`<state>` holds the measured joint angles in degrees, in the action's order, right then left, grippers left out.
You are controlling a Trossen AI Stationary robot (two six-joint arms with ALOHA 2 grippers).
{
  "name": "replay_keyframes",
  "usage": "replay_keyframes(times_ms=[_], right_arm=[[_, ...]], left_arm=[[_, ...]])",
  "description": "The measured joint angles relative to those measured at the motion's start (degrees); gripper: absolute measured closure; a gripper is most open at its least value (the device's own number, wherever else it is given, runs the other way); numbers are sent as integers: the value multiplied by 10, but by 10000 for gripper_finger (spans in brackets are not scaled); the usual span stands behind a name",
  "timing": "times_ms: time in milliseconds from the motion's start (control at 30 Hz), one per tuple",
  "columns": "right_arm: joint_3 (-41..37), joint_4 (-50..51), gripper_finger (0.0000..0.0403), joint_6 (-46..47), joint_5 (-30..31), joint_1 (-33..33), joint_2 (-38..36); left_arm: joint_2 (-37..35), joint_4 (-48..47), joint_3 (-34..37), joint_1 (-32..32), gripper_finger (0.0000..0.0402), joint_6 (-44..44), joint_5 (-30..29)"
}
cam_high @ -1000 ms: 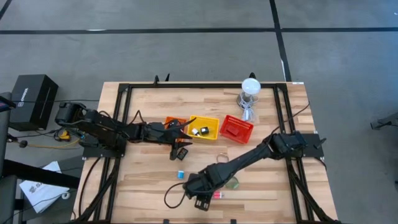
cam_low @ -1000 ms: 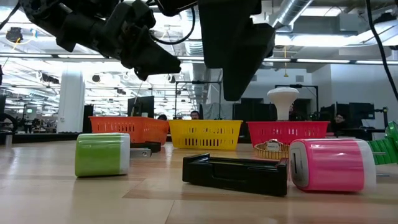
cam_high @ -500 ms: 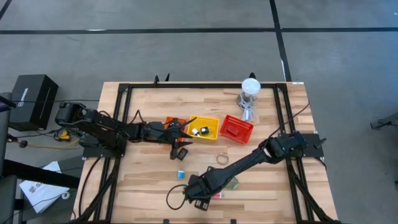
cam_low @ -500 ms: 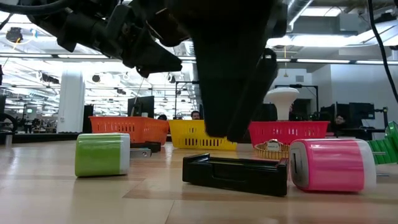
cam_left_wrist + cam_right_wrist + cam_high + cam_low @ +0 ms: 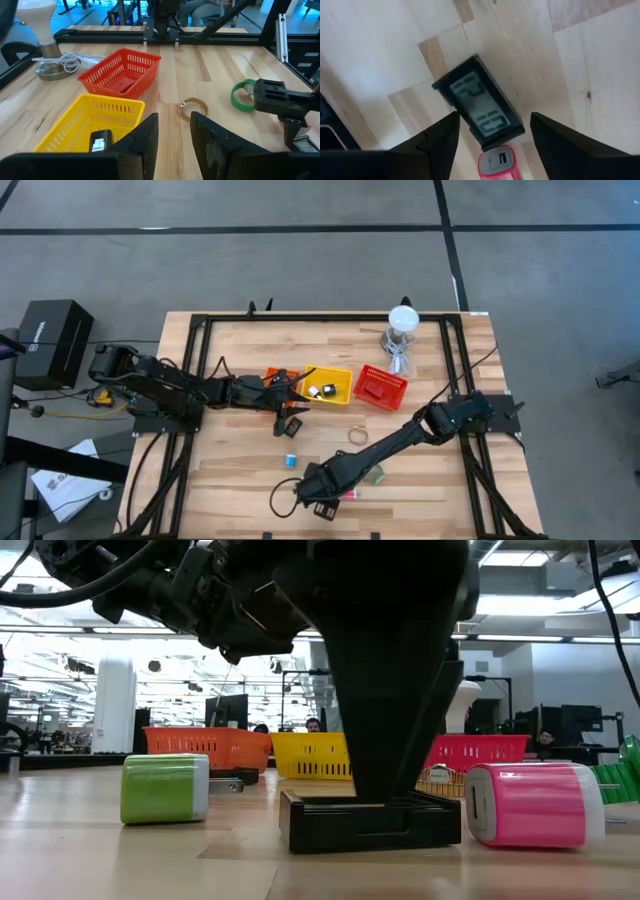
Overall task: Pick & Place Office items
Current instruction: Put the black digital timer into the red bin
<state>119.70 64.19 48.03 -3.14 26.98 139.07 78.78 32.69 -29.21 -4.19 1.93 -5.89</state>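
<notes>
I have brought my right gripper (image 5: 385, 802) down, fingers wide apart, onto the flat black rectangular clock (image 5: 368, 824) near the table's front edge, turning it.

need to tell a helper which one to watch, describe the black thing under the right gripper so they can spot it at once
Start at the near edge of the wooden table, where the right gripper hangs open, straddling a flat black rectangular case. It lies face up on the wood with a pale grey window showing dark marks. A pink piece lies right beside it; the case is the only black, windowed item there.
</notes>
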Motion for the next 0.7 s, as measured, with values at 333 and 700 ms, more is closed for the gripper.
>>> replay_keyframes(times_ms=[333, 700], right_arm=[[0, -4, 168, -65, 17, 0, 0], [1, -20, 168, -153, 18, 6, 19]], left_arm=[[0, 0, 0, 0, 294, 0, 0], [0, -1, 0, 0, 294, 0, 0]])
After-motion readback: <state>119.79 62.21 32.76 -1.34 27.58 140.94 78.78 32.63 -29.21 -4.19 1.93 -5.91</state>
